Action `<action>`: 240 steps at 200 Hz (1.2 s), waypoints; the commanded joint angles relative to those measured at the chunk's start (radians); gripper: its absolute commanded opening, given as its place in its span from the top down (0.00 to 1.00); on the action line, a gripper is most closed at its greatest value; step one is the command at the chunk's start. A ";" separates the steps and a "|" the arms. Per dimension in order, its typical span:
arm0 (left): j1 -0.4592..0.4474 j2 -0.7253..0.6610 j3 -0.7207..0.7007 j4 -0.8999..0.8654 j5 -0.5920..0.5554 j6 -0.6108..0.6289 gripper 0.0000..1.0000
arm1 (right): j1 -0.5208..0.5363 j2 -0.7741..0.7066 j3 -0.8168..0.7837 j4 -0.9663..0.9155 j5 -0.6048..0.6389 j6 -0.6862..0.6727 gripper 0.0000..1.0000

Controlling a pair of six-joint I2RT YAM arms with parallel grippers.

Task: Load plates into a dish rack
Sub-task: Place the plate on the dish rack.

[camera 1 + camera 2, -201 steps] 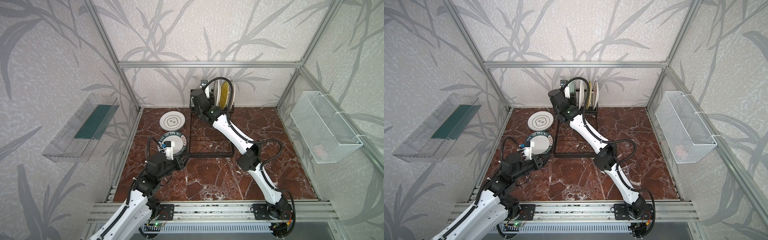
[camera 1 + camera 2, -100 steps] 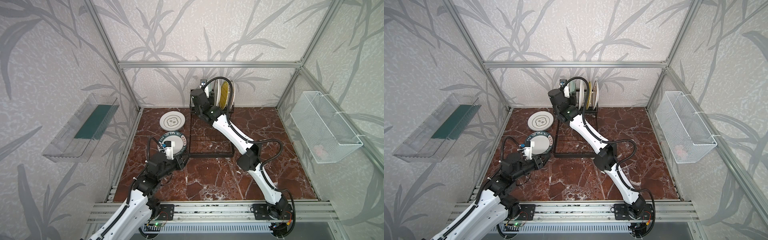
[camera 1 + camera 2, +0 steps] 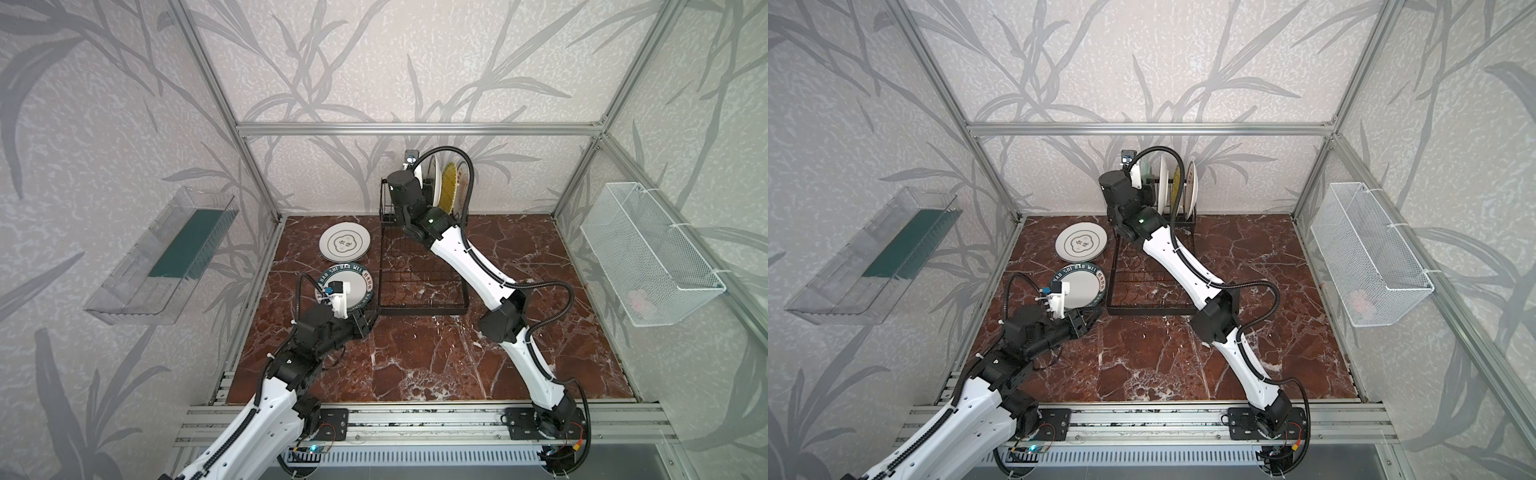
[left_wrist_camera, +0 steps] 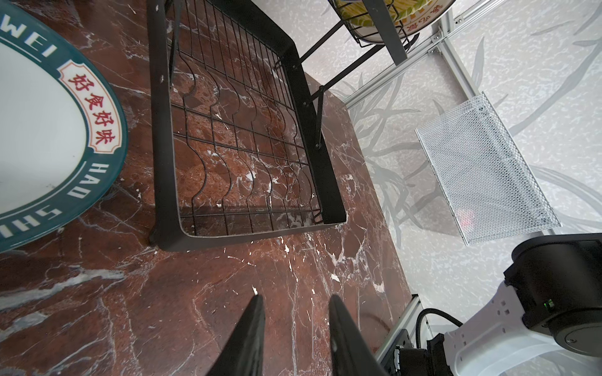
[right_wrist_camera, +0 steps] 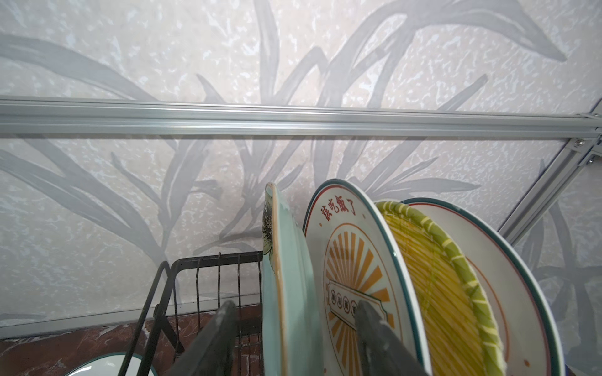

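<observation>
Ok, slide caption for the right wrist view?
Right gripper open astride the upright mint plate in the dish rack, next to the sunburst plate and yellow striped plate.

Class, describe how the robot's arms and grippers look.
The left arm and right arm have white shells, black joint housings and black ribbed cables. A green light glows near the right wrist. The left gripper and right gripper have dark, tapered fingers.
</observation>
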 commanded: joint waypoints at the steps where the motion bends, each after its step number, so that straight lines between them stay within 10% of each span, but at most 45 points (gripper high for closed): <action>1: -0.001 -0.001 0.005 0.030 0.008 -0.011 0.68 | 0.004 -0.060 0.001 0.028 0.021 -0.031 0.41; 240: -0.003 0.010 0.005 0.047 0.015 -0.026 0.68 | -0.015 -0.172 -0.168 0.100 0.088 -0.129 0.43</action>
